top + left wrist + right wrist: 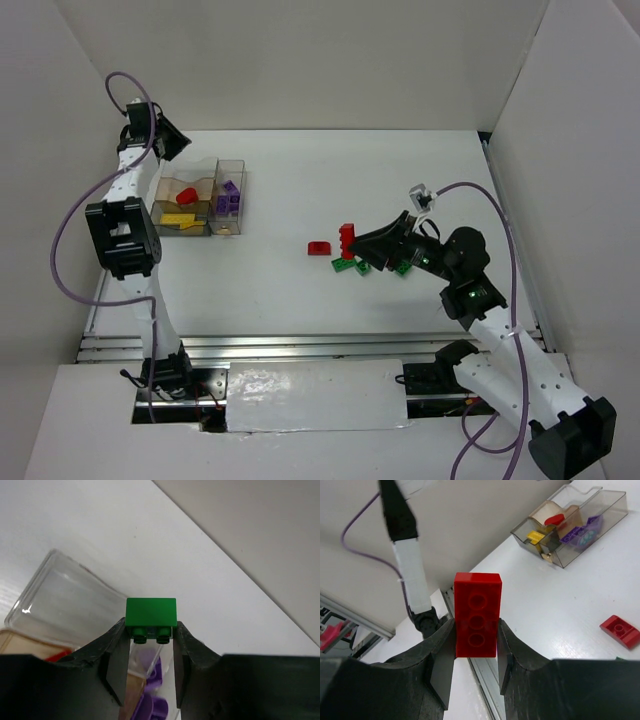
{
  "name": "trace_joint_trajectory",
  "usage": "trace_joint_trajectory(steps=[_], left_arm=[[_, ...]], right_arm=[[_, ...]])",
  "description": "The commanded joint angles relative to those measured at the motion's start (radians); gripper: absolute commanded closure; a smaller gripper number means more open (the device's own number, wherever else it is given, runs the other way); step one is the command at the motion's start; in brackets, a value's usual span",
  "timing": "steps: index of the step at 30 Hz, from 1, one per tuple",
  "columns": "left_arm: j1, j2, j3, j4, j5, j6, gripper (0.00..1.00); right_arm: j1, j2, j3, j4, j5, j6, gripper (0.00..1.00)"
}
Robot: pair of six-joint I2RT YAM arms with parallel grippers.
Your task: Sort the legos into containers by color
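My left gripper (150, 630) is shut on a green lego (151, 612), hanging over the back of the clear container (65, 597); purple legos (152, 705) show below between the fingers. Seen from above, that gripper (166, 140) is just behind the container (231, 163), which holds a red lego (187, 195), a yellow one (178, 219) and purple ones (229, 197). My right gripper (476, 635) is shut on a long red lego (477, 614), held above the table's middle (347, 237).
A rounded red lego (320, 247) lies on the table left of the right gripper, but right of it in the right wrist view (620, 631). Green legos (352, 265) lie under and beside that gripper. White walls close in the table on three sides.
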Motion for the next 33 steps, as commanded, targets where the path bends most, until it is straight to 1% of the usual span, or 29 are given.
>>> trace_joint_trajectory(steps=[1, 2, 3, 5, 7, 8, 10, 13, 14, 16, 19, 20, 22, 23, 24, 29, 30, 32, 33], left_arm=[[-0.010, 0.100, 0.193, -0.065, -0.035, 0.035, 0.99], [-0.010, 0.131, 0.194, -0.054, -0.035, 0.034, 0.98], [-0.008, 0.139, 0.190, -0.045, -0.049, 0.027, 0.93], [-0.010, 0.150, 0.161, -0.034, -0.069, 0.009, 0.89], [-0.011, 0.138, 0.130, -0.013, -0.130, 0.000, 0.87], [-0.011, 0.128, 0.091, 0.002, -0.153, -0.008, 0.83], [-0.011, 0.110, 0.063, 0.036, -0.162, -0.008, 0.82], [-0.011, 0.116, 0.052, 0.049, -0.158, 0.003, 0.73], [-0.011, 0.124, 0.070, 0.035, -0.162, 0.004, 0.63], [-0.011, 0.150, 0.096, 0.004, -0.178, 0.010, 0.60], [-0.007, 0.142, 0.084, 0.005, -0.196, 0.012, 0.44], [-0.008, 0.136, 0.070, 0.007, -0.199, 0.012, 0.34], [-0.007, 0.107, 0.063, 0.010, -0.208, 0.012, 0.25], [-0.005, 0.096, 0.058, 0.012, -0.207, 0.012, 0.06], [-0.007, 0.084, 0.056, 0.012, -0.205, 0.012, 0.00], [-0.005, -0.022, 0.044, -0.017, -0.210, -0.026, 0.00], [-0.008, -0.074, 0.037, -0.022, -0.207, -0.043, 0.01], [-0.014, -0.151, -0.040, 0.001, -0.111, -0.052, 0.01], [-0.022, -0.247, -0.090, 0.045, -0.028, -0.057, 0.00]], right_arm=[[0.016, -0.010, -0.019, 0.091, -0.020, 0.031, 1.00], [0.019, -0.010, -0.024, 0.097, -0.015, 0.027, 1.00], [0.021, -0.004, -0.022, 0.097, -0.014, 0.024, 1.00], [0.027, 0.012, -0.009, 0.090, -0.020, 0.012, 1.00], [0.027, 0.033, 0.002, 0.093, -0.038, 0.005, 1.00], [0.027, 0.039, 0.005, 0.091, -0.040, 0.001, 1.00], [0.027, 0.056, 0.008, 0.091, -0.037, -0.007, 1.00], [0.027, 0.078, 0.011, 0.102, -0.038, -0.015, 1.00], [0.027, 0.091, 0.011, 0.108, -0.043, -0.010, 1.00], [0.025, 0.102, 0.011, 0.122, -0.046, -0.007, 1.00], [0.024, 0.114, 0.011, 0.128, -0.041, -0.004, 1.00], [0.025, 0.121, 0.013, 0.127, -0.041, -0.007, 1.00], [0.025, 0.130, 0.016, 0.126, -0.043, -0.009, 1.00], [0.024, 0.139, 0.018, 0.130, -0.046, -0.005, 1.00], [0.027, 0.144, 0.016, 0.134, -0.046, -0.004, 1.00], [0.025, 0.159, 0.016, 0.146, -0.040, 0.001, 1.00], [0.025, 0.161, 0.018, 0.145, -0.034, -0.001, 1.00], [0.025, 0.173, 0.019, 0.140, -0.018, 0.001, 1.00], [0.027, 0.179, 0.019, 0.148, -0.011, 0.004, 1.00]])
